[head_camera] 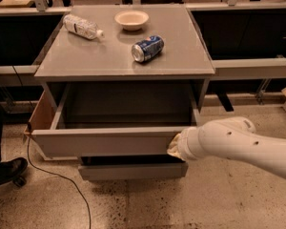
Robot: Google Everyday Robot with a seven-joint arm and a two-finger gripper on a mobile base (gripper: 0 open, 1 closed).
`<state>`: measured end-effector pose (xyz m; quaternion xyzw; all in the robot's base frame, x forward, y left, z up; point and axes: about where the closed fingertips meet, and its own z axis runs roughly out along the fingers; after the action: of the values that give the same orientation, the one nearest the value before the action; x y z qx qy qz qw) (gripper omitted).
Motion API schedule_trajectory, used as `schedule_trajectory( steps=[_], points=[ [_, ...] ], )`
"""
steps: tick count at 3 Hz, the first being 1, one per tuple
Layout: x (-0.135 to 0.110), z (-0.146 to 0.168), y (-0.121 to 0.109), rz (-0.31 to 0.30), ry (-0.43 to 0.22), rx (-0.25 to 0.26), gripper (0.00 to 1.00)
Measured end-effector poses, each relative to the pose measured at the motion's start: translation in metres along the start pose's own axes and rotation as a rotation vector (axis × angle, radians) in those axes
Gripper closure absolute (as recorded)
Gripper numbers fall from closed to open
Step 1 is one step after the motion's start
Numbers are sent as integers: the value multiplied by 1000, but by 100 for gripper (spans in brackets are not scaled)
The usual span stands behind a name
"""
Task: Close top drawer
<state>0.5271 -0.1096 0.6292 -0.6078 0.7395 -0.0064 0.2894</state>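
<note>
The top drawer (105, 142) is a wide, shallow grey drawer with a flat front panel, pulled out of the grey cabinet (124, 61) with its grey inside showing. My white arm reaches in from the right. My gripper (175, 147) is at the right end of the drawer's front panel, pressed against it and mostly hidden behind the arm's wrist. A lower grey drawer (133, 170) sticks out a little beneath the top one.
On the cabinet top lie a plastic bottle (82, 26), a white bowl (131, 19) and a blue can (148, 48) on its side. A black cable (57, 175) runs over the floor at left. A dark shoe (7, 171) is at far left.
</note>
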Motion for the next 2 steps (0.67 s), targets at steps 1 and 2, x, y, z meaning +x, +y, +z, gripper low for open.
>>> schedule_trajectory(
  steps=[1, 2],
  points=[
    [-1, 0, -3, -25, 8, -76, 100],
    [-8, -2, -10, -70, 27, -130, 100]
  ],
)
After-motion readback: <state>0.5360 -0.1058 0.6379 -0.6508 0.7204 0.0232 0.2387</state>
